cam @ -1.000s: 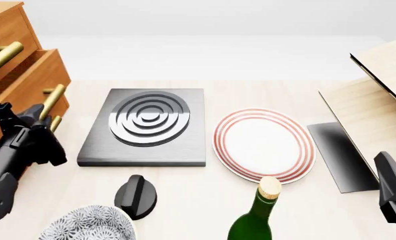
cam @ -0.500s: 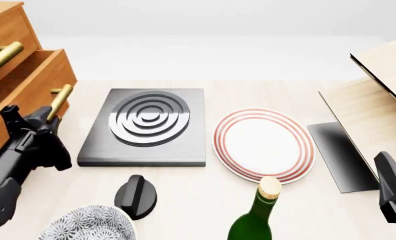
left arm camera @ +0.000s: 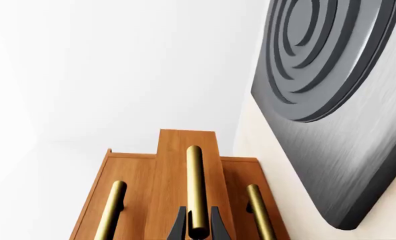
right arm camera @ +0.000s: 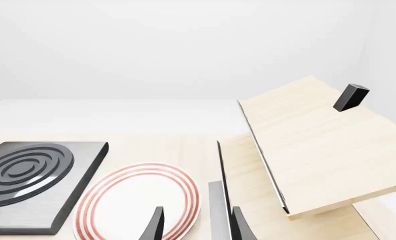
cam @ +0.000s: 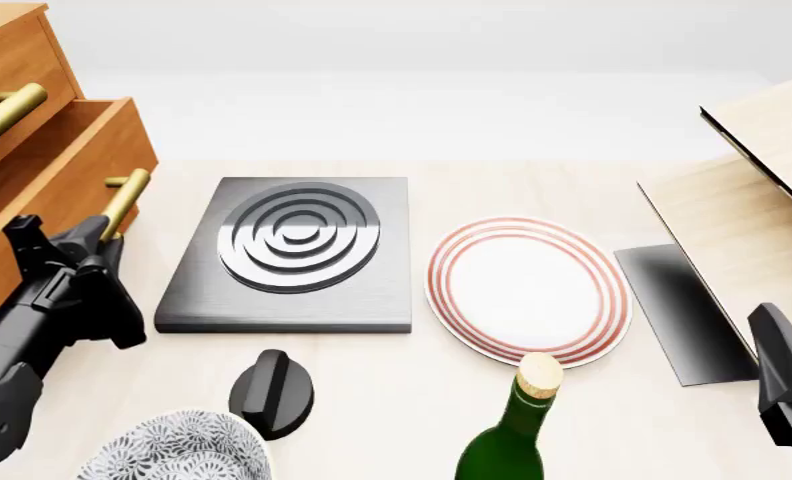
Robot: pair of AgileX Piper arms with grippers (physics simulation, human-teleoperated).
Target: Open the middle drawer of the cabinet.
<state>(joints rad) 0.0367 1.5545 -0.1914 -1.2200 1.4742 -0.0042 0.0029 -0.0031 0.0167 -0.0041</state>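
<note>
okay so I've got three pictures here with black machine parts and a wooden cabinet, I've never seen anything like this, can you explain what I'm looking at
These are simulated renders of two robot arms at a table. One picture looks down from behind the arms; the other two come from cameras just behind each gripper. The left gripper is shut on the brass handle of the middle drawer, which sticks out of the cabinet. The right gripper is open and holds nothing. On the table lie a grey ringed slab, a red-rimmed plate, a green bottle, a black knob and a patterned bowl.
</note>
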